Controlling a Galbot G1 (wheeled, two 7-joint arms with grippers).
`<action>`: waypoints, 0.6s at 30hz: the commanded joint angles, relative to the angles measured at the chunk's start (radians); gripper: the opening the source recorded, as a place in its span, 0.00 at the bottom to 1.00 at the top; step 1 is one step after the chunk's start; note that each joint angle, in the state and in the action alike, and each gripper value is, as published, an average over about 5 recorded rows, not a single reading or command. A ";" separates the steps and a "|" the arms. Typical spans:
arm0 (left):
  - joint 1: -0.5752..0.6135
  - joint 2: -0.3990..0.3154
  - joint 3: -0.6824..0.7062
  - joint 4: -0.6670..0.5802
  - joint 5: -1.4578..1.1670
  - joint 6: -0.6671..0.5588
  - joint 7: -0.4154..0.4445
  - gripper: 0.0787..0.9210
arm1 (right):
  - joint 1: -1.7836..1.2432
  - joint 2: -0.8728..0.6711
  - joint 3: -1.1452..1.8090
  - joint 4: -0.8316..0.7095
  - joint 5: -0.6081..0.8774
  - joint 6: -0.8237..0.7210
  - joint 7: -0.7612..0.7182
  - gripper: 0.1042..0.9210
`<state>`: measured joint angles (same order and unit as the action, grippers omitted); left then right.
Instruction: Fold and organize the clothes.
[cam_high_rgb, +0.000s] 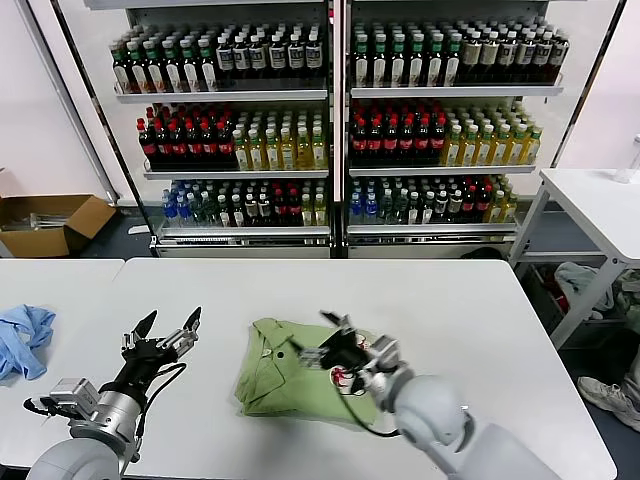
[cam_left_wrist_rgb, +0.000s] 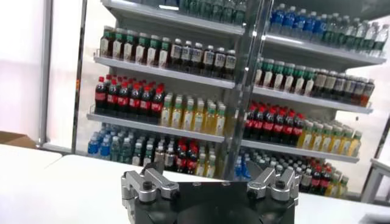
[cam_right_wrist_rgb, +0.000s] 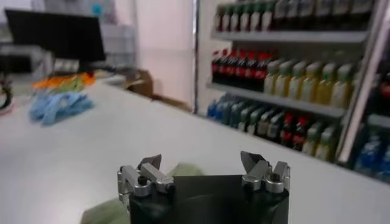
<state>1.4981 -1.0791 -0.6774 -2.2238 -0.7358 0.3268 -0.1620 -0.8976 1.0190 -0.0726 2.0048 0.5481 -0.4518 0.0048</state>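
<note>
Both arms fill the near edge of my head view, so I check them first. My left gripper (cam_high_rgb: 165, 325) hovers above bare table (cam_high_rgb: 450, 300) to the left of the polo shirt (cam_high_rgb: 275, 375), fingers spread wide and holding nothing. My right gripper (cam_high_rgb: 335, 345) hangs over the shirt's upper middle; its fingers also look parted and I see no fabric pinched between them, though whether the tips touch the cloth I cannot tell. Principal risk, as I judge it: if the right gripper closes from this position it may catch only the top layer, so a lift would peel that layer back and undo the fold rather than move the stack. A second risk is drag: a low sideways pass could bunch the fabric and skew the edges. A third is arm conflict, since any left-arm approach toward the shirt brings it close to the right arm's path. The shirt lies on the white table near the front edge, slightly left of centre. It is light green and sits in a compact, roughly rectangular bundle, collar toward the upper left, with a red-and-white print partly hidden under the right gripper. Its edges are uneven and the surface shows creases. A light blue cloth (cam_high_rgb: 22, 340) lies well apart, at the far left.
</note>
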 joint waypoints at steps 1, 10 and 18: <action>0.020 -0.023 -0.029 0.051 0.068 -0.036 0.129 0.88 | -0.398 -0.015 0.616 0.126 0.009 0.188 -0.051 0.88; 0.069 -0.177 -0.053 0.031 0.192 -0.096 0.263 0.88 | -0.725 0.164 0.894 0.132 -0.054 0.300 -0.174 0.88; 0.108 -0.228 -0.118 0.014 0.196 -0.128 0.350 0.88 | -0.812 0.239 0.932 0.129 -0.099 0.337 -0.220 0.88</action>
<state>1.5698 -1.2184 -0.7416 -2.2068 -0.5945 0.2415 0.0597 -1.4649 1.1460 0.6370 2.1105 0.4996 -0.2045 -0.1393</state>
